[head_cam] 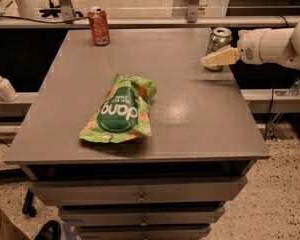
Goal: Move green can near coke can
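The green can [219,40] stands upright at the table's far right edge. The coke can [99,26] stands upright at the far left of the table top, well apart from the green can. My gripper [213,59] reaches in from the right on a white arm [275,46]. Its cream tip lies across the front lower part of the green can and hides that part. The green can still rests on the table.
A flat green "dang" snack bag [121,111] lies in the middle of the grey table [190,119]. A white pump bottle [2,86] stands on a low shelf at the left. A rail with metal posts runs behind the table. Drawers sit below the front edge.
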### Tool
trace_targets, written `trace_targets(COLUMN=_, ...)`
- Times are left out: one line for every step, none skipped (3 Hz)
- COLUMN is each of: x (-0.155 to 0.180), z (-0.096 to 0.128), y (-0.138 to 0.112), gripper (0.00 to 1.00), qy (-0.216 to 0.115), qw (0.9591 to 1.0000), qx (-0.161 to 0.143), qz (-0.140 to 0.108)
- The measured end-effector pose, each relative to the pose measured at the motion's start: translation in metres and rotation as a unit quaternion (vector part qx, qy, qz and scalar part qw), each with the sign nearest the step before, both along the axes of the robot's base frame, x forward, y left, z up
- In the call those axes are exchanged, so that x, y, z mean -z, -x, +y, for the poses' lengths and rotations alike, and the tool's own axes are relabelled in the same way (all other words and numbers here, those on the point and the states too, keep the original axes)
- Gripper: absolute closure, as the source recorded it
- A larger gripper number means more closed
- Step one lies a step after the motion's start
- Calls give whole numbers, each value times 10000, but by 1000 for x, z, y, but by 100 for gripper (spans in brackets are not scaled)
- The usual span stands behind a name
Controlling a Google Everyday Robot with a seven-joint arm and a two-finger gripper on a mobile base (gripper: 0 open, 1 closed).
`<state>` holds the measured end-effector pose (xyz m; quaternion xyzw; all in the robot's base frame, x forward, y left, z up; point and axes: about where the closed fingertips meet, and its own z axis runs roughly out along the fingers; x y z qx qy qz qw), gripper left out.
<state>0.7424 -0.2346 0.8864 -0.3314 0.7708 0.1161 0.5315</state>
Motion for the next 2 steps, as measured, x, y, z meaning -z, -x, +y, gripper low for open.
trace_targets(x=12, z=16, y=-7, gripper=18, qy=-377, qw=9992, qx=-91, qz=120)
trace_targets(x=22, z=31, y=-5, gripper=41, qy=-484, qw=9981, qx=-198, qz=337)
